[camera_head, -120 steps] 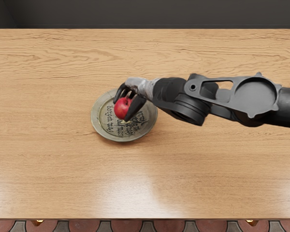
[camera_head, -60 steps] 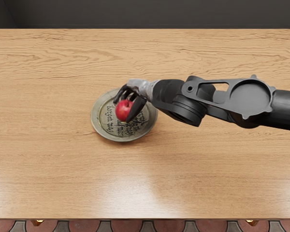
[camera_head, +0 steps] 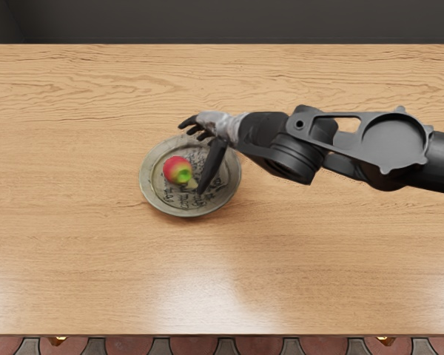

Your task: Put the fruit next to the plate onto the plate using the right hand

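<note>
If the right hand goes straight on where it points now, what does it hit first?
Likely nothing. The right hand, open, points left across the plate's far rim, with only bare table beyond. The fruit sits off that line, though depth is unclear.

You see the plate (camera_head: 146, 182) on the wooden table (camera_head: 74, 251). The fruit (camera_head: 177, 171), red with a greenish patch, lies on the plate, a little left of its middle. Your right hand (camera_head: 213, 132) hangs over the plate's far edge, and its arm comes in from the plate's right. The fingers are spread and hold nothing. One dark finger (camera_head: 209, 168) points down across the plate, just right of the fruit; you cannot tell whether they touch.
</note>
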`<state>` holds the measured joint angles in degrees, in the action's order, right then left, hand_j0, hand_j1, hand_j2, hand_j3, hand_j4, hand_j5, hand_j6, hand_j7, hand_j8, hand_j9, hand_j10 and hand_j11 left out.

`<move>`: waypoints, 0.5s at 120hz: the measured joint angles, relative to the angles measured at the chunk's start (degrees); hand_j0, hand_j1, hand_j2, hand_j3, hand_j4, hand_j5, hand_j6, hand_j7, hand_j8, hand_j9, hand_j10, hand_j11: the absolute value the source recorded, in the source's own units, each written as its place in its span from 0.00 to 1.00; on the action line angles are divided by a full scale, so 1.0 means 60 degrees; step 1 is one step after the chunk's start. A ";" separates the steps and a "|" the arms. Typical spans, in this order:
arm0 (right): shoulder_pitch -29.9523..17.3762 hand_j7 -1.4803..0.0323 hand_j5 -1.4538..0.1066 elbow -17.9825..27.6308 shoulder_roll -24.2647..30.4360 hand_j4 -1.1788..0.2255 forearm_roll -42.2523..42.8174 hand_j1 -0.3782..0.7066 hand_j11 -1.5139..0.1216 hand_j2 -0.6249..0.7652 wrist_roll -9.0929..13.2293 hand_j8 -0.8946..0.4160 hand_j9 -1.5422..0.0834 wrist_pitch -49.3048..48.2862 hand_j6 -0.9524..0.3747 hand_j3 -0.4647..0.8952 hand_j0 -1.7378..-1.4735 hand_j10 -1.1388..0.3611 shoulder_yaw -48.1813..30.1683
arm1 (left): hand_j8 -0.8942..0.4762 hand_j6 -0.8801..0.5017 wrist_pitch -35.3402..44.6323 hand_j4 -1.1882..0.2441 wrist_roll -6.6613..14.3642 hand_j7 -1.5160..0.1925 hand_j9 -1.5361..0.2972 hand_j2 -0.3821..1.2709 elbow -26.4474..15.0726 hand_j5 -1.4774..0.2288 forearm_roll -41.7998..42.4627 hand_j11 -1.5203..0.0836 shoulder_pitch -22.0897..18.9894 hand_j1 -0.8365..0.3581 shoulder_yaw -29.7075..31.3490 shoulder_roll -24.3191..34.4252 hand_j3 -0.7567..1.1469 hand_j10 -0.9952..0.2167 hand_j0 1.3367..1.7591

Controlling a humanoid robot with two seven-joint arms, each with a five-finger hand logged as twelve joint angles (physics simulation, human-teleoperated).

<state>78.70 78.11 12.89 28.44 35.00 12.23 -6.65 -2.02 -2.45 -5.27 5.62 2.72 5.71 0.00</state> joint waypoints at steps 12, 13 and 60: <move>-0.0579 0.90 0.85 0.0102 0.0330 0.77 -0.0044 0.13 0.85 0.44 0.0000 0.62 0.87 -0.0867 0.65 0.34 0.30 0.70 -0.1336 | 0.48 0.47 0.0000 0.67 -0.0001 0.71 0.67 0.26 0.0000 0.69 0.0000 0.76 0.0000 0.76 0.0000 0.0000 0.40 0.63 0.76; -0.0664 0.90 0.85 0.0107 0.0366 0.77 -0.0065 0.13 0.85 0.44 0.0000 0.62 0.87 -0.0982 0.65 0.34 0.30 0.70 -0.1489 | 0.48 0.47 0.0000 0.67 -0.0001 0.71 0.67 0.26 0.0000 0.69 0.0000 0.76 0.0000 0.76 0.0000 0.0000 0.40 0.63 0.76; -0.3253 0.94 0.89 0.0232 0.3563 0.81 -0.4439 0.08 0.89 0.44 0.0000 0.65 0.91 -0.6189 0.68 0.34 0.30 0.73 -0.5266 | 0.48 0.47 0.0000 0.67 -0.0001 0.71 0.67 0.26 0.0000 0.69 0.0001 0.76 0.0000 0.76 -0.0001 0.0000 0.40 0.63 0.76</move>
<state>59.19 79.50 34.27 1.80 35.00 -24.91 -38.25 -2.02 -2.45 -5.27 5.63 2.72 5.71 0.00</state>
